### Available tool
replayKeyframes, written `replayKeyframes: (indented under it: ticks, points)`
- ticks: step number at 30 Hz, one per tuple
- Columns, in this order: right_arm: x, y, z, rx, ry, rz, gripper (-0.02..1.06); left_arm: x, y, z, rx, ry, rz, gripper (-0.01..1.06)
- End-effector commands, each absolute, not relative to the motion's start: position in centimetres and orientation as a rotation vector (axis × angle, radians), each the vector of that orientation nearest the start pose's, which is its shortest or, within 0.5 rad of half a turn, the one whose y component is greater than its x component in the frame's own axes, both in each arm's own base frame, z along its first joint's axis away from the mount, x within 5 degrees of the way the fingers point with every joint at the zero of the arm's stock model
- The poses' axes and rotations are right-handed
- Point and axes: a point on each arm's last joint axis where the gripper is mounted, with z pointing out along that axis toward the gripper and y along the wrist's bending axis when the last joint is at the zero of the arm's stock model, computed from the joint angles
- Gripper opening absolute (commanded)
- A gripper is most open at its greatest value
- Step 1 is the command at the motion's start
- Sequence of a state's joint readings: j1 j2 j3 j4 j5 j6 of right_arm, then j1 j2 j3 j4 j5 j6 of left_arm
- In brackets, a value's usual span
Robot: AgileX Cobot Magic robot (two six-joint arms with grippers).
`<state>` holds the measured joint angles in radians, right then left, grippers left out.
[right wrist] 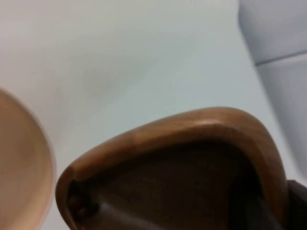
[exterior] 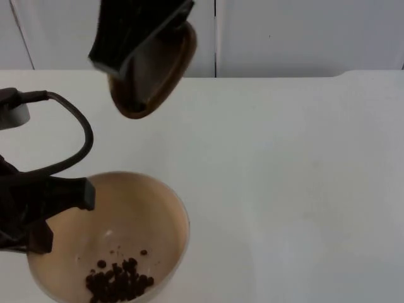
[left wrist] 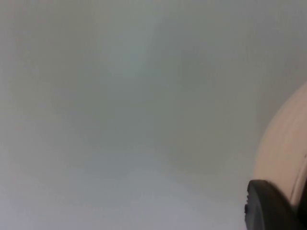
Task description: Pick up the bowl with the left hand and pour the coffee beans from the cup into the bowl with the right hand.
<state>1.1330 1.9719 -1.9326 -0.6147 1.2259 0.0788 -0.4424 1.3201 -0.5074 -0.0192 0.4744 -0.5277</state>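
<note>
A beige bowl (exterior: 148, 211) hangs at the lower left of the top view, with a small heap of dark coffee beans (exterior: 118, 282) at its bottom. My left gripper (exterior: 68, 203) is shut on the bowl's left rim. In the left wrist view the bowl's outer wall (left wrist: 283, 143) rises beside a black fingertip (left wrist: 268, 208). A brown wooden cup (exterior: 161, 66) hangs tilted in the air up and behind the bowl, and my right gripper (exterior: 140, 57) is shut on it. The right wrist view looks into the cup's (right wrist: 182, 139) dark inside, where I see no beans, with the bowl (right wrist: 21, 167) beyond.
The white table top (exterior: 290, 177) stretches to the right of the bowl and ends at the grey partition wall (exterior: 303, 31) behind. A black cable loop (exterior: 79, 136) of the left arm arcs above the bowl's left side.
</note>
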Motion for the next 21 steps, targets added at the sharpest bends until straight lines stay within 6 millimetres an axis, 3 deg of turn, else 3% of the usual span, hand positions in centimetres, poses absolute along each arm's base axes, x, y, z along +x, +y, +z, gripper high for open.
replayKeyframes:
  ticks: [1, 10, 18, 21]
  points:
    - [23.4, 35.6, 34.3, -1.307, 2.109, -0.291, 0.0, 18.5, -8.8, 17.4, -0.146, 2.783, -0.273, 0.0]
    - [28.3, 31.0, 34.2, -1.163, 2.382, 0.009, 0.0, 18.8, -8.9, 17.6, -0.145, 2.757, -0.288, 0.0]
    - [31.3, 27.9, 33.7, -1.026, 2.482, 0.041, 0.0, 20.0, -9.5, 19.0, -0.063, 2.703, -0.301, 0.0]
    - [32.2, 25.6, 32.3, -0.975, 2.565, 0.014, 0.0, 21.2, -10.0, 19.6, -0.029, 2.706, -0.293, 0.0]
